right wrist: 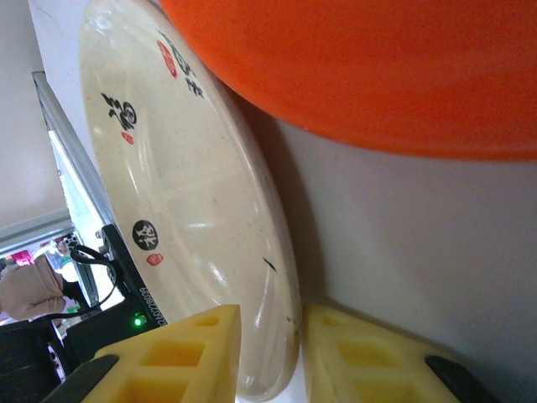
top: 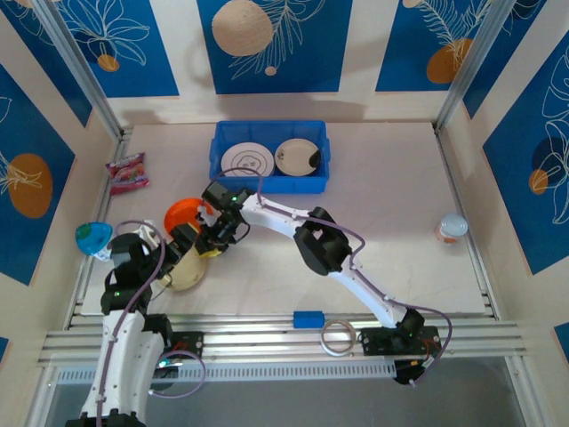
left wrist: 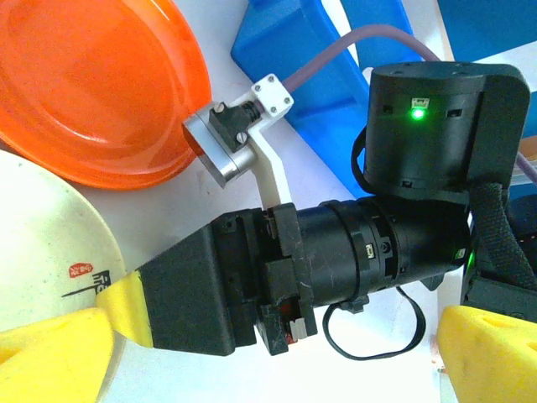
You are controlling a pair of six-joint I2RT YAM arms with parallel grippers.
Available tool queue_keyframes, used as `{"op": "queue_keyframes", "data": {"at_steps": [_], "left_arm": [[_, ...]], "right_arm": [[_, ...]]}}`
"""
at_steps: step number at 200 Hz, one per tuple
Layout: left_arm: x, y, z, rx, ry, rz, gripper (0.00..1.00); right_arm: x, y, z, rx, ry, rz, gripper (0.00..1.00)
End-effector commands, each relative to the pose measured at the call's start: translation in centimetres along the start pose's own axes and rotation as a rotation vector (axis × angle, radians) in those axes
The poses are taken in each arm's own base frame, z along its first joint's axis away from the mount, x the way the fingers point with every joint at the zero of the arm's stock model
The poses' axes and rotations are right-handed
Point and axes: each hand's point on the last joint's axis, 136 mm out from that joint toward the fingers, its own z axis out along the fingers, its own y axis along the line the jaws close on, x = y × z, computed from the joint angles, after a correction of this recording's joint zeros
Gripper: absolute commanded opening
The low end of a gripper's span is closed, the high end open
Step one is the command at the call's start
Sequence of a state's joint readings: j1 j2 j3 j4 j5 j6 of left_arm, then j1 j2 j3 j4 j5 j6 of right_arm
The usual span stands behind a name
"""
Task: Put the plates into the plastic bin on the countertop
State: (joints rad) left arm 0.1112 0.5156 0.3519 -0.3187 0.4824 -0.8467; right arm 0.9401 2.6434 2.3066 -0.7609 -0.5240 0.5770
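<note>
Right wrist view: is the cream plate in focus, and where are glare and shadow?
Right wrist view: the cream plate shows sharp printed marks, with a pale glare streak across its middle; the orange plate is a flat, featureless blur and darkens the countertop just beneath its edge. Left wrist view: the orange plate is sharper, with soft glossy highlights.

Cream walls (top: 356,53) carry blue panels (top: 302,40) painted with white leaves and orange discs.

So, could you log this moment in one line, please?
right tool: astride cream plate rim | left tool: open | blue bin: two plates
</note>
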Motion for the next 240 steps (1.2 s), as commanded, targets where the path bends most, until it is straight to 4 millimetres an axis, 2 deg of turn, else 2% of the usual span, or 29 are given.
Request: {"op": "queue_keyframes", "data": {"at_steps": [1, 46, 76, 140, 181, 240], "left_arm": [[0.0, 0.2, 0.1, 0.013, -0.006, 0.012, 0.99], [0.1, 0.3, 0.1, 0.007, -0.004, 0.018, 0.98], [0.1, 0.5, 0.1, 0.004, -0.005, 0.018, 0.98], [-0.1, 0.2, 0.0, -0.002, -0.004, 0.046, 0.98], [-1.2, -1.4, -1.0, -0.004, -0.026, 0.108, 0.98], [-3.1, -5.0, -1.1, 0.068, -0.010, 0.186, 0.97]], "right_arm": [[1.1, -0.1, 1.1, 0.014, 0.053, 0.016, 0.26], [1.1, -0.9, 1.6, 0.042, 0.062, 0.038, 0.23], [1.1, -1.2, 1.8, 0.042, 0.069, 0.048, 0.16], [1.4, -0.3, 0.7, 0.045, 0.047, 0.002, 0.02], [2.2, 1.0, -2.3, 0.042, -0.006, -0.039, 0.00], [4.8, 0.1, -8.9, 0.075, -0.114, -0.017, 0.00]]}}
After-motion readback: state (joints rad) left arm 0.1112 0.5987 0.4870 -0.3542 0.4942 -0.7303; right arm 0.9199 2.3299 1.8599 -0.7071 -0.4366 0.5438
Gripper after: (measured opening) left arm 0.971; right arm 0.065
